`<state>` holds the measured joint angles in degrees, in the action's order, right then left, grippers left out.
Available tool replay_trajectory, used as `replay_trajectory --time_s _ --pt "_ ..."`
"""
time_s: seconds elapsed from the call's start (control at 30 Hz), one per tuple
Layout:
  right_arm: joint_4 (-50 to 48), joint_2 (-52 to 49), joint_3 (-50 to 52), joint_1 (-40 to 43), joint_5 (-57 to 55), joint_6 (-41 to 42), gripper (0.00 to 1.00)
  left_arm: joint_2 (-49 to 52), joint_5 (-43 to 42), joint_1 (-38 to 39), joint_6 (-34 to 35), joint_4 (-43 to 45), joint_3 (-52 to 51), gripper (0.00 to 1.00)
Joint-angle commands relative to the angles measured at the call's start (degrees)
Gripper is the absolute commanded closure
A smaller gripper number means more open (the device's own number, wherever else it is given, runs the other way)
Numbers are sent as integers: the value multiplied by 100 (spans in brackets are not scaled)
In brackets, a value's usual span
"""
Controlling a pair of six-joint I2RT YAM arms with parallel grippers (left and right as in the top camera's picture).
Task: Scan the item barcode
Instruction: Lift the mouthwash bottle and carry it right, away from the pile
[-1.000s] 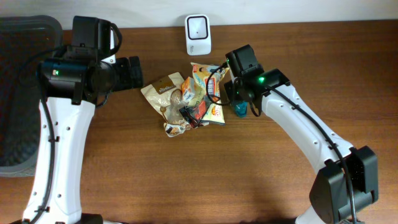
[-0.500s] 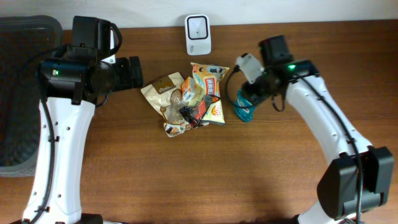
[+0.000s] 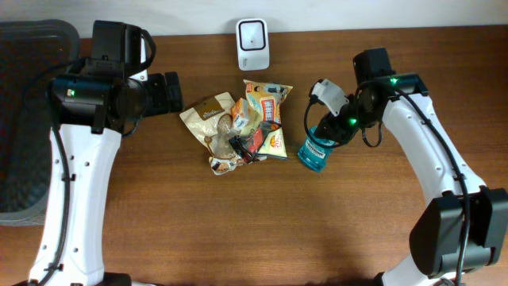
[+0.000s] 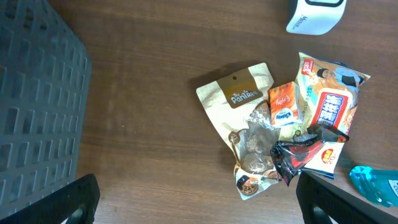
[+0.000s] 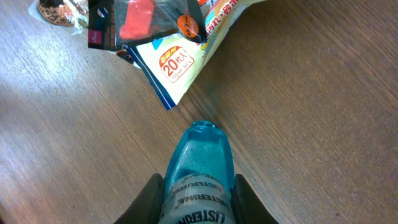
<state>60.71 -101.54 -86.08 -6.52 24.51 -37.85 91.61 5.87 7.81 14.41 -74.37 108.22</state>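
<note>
A blue mouthwash bottle hangs tilted just right of the snack pile, and my right gripper is shut on its cap end. In the right wrist view the dark fingers press both sides of the bottle, whose far end points at the wood. No barcode shows on it. The white scanner stands at the table's back edge. My left gripper stands open, left of the pile, with only bare wood between its fingers.
A heap of snack bags lies in the middle: a tan pouch, an orange packet, a yellow and blue bag. A dark grey mesh basket fills the far left.
My right arm has moved a little to the right and toward the front, bringing the blue bottle with it into plain view. The left arm has not moved.
</note>
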Motion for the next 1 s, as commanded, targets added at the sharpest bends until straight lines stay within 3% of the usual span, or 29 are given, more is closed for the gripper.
replay_trajectory --time_s 0.0,0.2,0.3,0.87,0.97 --pt "2 24 -177 -20 -155 -70 87 22 42 -20 55 -11 35 1" --pt "-7 24 -614 -20 -739 -140 87 22 42 -20 55 -11 35 1" --pt "-2 11 -612 -20 -741 -369 91 22 42 -20 55 -11 35 1" --pt "-319 -428 -608 -20 -529 -844 90 22 42 -20 55 -11 35 1" --pt "-319 -437 -608 -20 -584 -839 63 22 42 -20 55 -11 35 1"
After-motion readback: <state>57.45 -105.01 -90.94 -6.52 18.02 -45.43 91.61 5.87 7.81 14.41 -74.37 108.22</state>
